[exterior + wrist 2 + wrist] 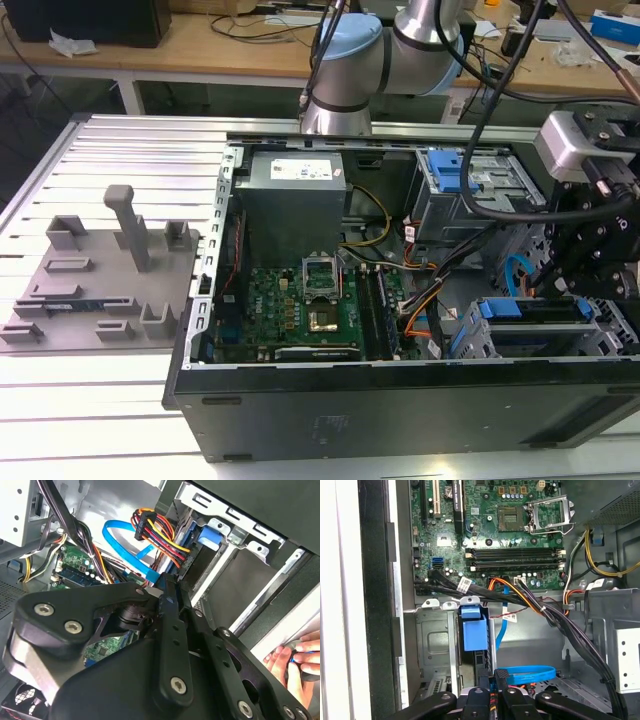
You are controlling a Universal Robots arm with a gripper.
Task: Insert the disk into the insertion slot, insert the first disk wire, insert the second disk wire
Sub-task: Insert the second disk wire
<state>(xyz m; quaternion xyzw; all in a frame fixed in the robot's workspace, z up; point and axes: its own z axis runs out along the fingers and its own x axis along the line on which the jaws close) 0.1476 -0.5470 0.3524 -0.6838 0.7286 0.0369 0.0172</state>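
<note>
Disk (535, 312) seated in insertion slot (480, 345), blue caddy edge showing. Gripper (560, 275) just above disk, finger state unclear; one looped blue cable (525, 674) and one multicoloured wire bundle (160, 532) crowding beside disk.

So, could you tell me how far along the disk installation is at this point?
The blue-framed silver disk looks seated in the grey perforated metal insertion slot. The gripper is down at the flat blue cable, beside the orange, yellow and red wire bundle. That bundle's black plug hangs free, so at least one wire seems left; the blue cable's end is hidden.
</note>
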